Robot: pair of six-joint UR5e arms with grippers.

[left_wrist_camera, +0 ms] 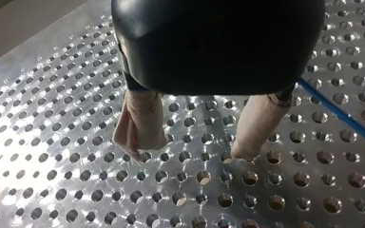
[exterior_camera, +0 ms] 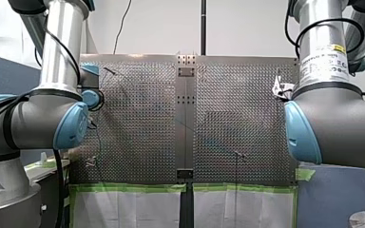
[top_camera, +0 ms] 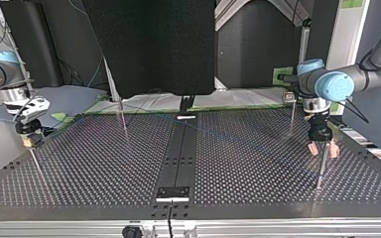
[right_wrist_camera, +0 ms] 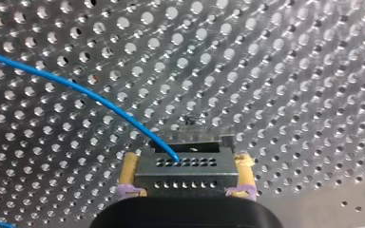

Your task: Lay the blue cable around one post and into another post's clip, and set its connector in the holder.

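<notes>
In the right wrist view my right gripper (right_wrist_camera: pixel 186 161) is shut with its yellow pads on a grey connector block (right_wrist_camera: pixel 185 173) with rows of small holes. The blue cable (right_wrist_camera: pixel 76 88) leaves the block's face and curves away over the perforated plate. In the top view that gripper (top_camera: pixel 30 141) hangs low at the left edge of the table. My left gripper (left_wrist_camera: pixel 189 152) is open, its beige pads (left_wrist_camera: pixel 140 123) just above the plate with nothing between them. A stretch of blue cable (left_wrist_camera: pixel 342 116) runs beside it. In the top view it (top_camera: pixel 322 149) hovers at the right, over a thin post (top_camera: pixel 320 173).
Thin upright posts (top_camera: pixel 123 119) (top_camera: pixel 290 119) stand at the far side of the perforated table (top_camera: pixel 104 163). A dark centre strip (top_camera: pixel 181 153) carries a small black bracket (top_camera: pixel 173 193) near the front edge. In the front view both arms' bulky elbows (exterior_camera: pixel 313 128) hide the table's sides.
</notes>
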